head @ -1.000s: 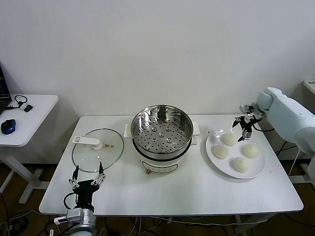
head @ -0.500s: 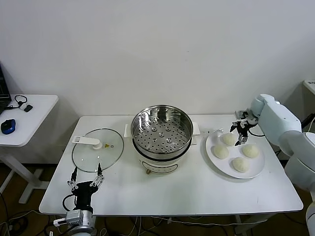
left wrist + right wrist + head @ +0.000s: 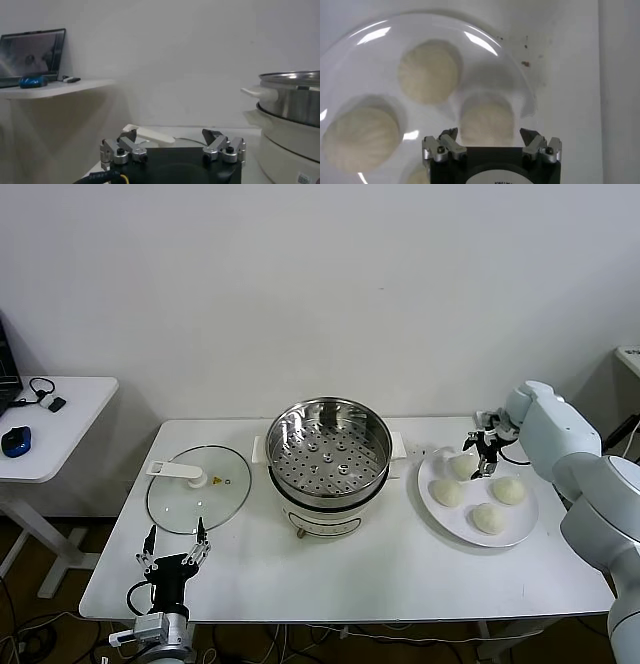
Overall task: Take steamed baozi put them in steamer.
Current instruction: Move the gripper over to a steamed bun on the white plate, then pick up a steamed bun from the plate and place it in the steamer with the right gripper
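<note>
The steamer, a shiny steel pot with a perforated tray on a white base, stands at the table's middle and holds nothing. Four cream-white baozi lie on a white plate to its right. My right gripper is open just above the plate's far side. In the right wrist view the gripper has one baozi between its spread fingers, with others beyond. My left gripper is open and empty near the table's front left edge.
A flat glass lid with a white handle lies left of the steamer; the handle and the steamer show in the left wrist view. A small side table stands farther left.
My right gripper has moved left and down, from beyond the plate's far edge to just over the far baozi. The left arm has barely shifted.
</note>
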